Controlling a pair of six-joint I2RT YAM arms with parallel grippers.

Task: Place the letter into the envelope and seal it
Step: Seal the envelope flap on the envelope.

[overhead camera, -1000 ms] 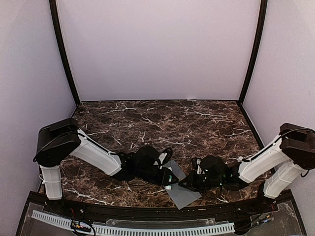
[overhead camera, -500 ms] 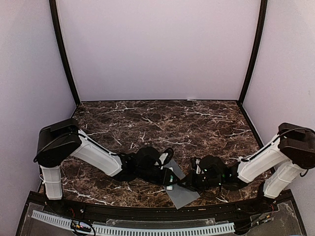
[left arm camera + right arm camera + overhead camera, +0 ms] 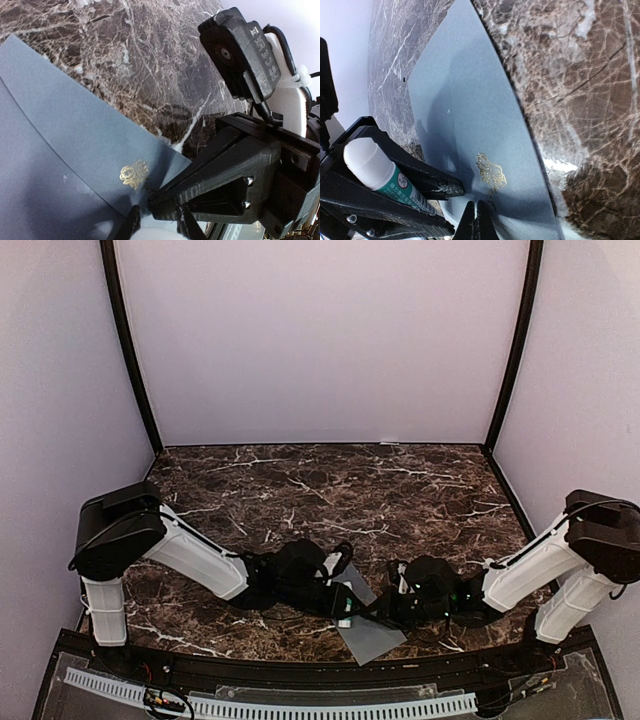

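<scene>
A dark brown, white-veined marble table [image 3: 300, 480] sits between pale lilac walls [image 3: 320, 340].

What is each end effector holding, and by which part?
Left end effector grips a glue stick by its labelled barrel; right end effector, shut, holds nothing, tips at the envelope.

- Grey envelope [image 3: 60, 150] lies flat on the marble desk [image 3: 150, 65], gold rose stamp [image 3: 134, 175] near its right edge.
- Right end effector [image 3: 152, 200], jaws together, tip on envelope just beside stamp.
- Left end effector [image 3: 156, 226] at bottom edge, white stick [image 3: 150, 234] between its fingers.
</scene>
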